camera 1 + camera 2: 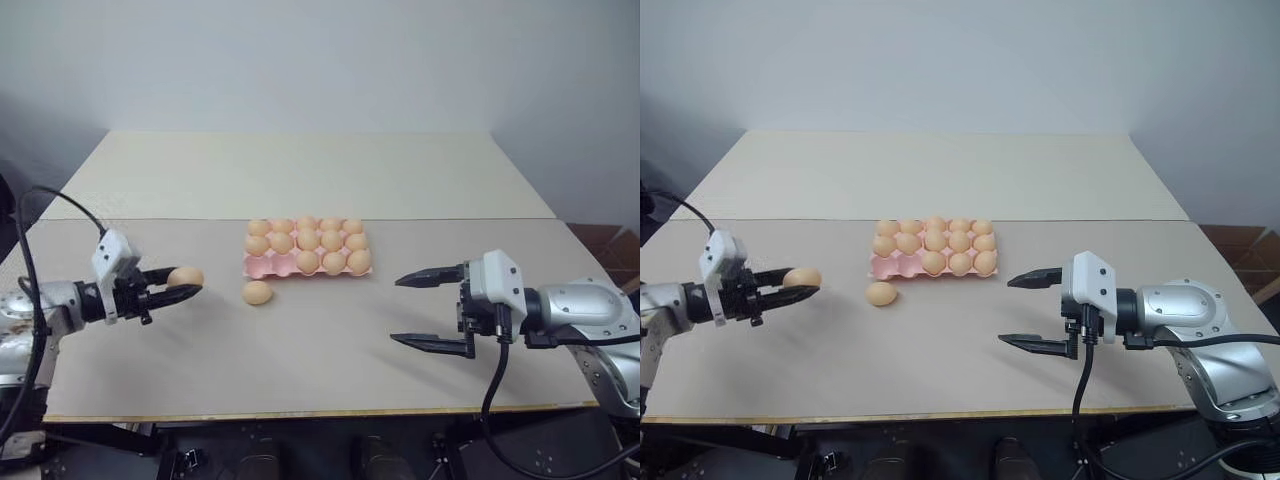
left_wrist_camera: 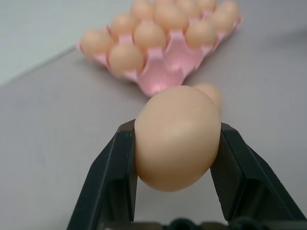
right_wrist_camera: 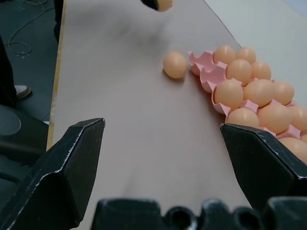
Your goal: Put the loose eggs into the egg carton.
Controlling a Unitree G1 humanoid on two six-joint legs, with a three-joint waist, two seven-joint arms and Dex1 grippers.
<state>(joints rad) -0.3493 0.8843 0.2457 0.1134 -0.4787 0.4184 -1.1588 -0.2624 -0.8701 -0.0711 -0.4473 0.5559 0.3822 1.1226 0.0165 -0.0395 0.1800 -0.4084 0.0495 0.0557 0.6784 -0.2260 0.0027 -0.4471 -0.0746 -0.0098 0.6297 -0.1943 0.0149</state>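
The left gripper (image 1: 178, 291) was clamped across the middle of one loose egg (image 1: 186, 276), carried clear of the table (image 1: 300, 370). A second egg (image 1: 257, 292) lay just beside the near left corner of the pink egg carton (image 1: 262, 265), where two cups stood empty. The right gripper (image 1: 432, 311) hung with jaws wide apart, holding nothing. Judged light, smooth and brittle; grip the widest girth gently.
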